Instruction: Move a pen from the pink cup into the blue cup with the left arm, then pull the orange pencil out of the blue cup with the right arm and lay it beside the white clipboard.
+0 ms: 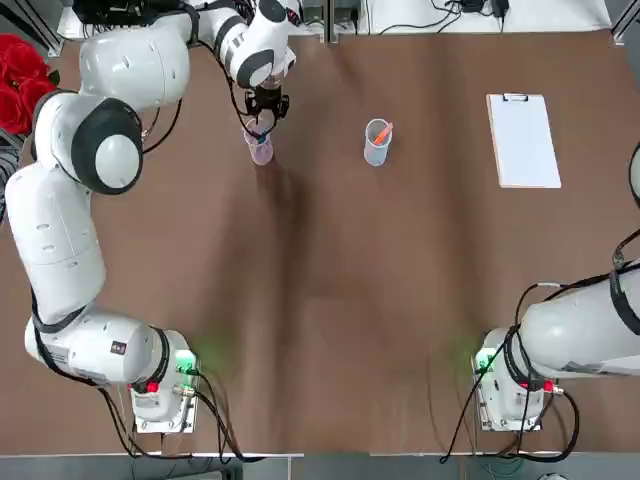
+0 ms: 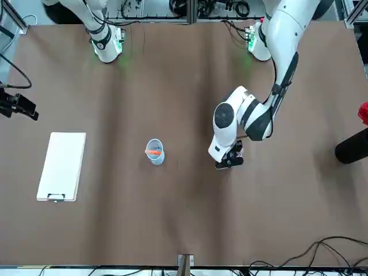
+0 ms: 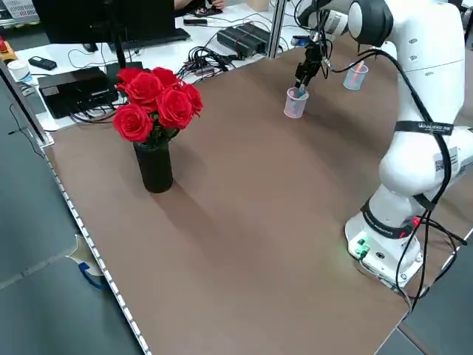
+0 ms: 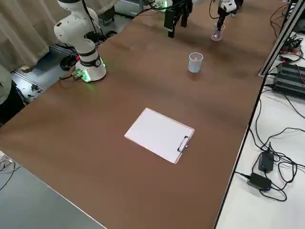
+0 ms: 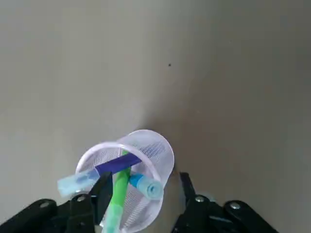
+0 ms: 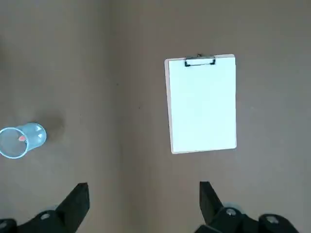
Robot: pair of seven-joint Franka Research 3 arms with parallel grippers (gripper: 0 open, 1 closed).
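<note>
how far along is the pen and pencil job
Nothing looks finished: the orange pencil is in the light blue plastic cup, not beside the white clipboard. In hand: the left claw is at the pink mesh cup, pens inside. Left: the pen transfer, then the pencil, with the right claw open.

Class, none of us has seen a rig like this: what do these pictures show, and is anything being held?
Two white robot arms share a brown table. One picture looks down, one faces the robot, two look from its sides, and two come from the wrists.

The left hand is at the pink cup, its fingers apart around the pens; whether it grips one yet, I cannot tell. The right hand waits open and empty at the robot's right.

Between cup and white clipboard stands a blue cup holding an orange pencil.
</note>
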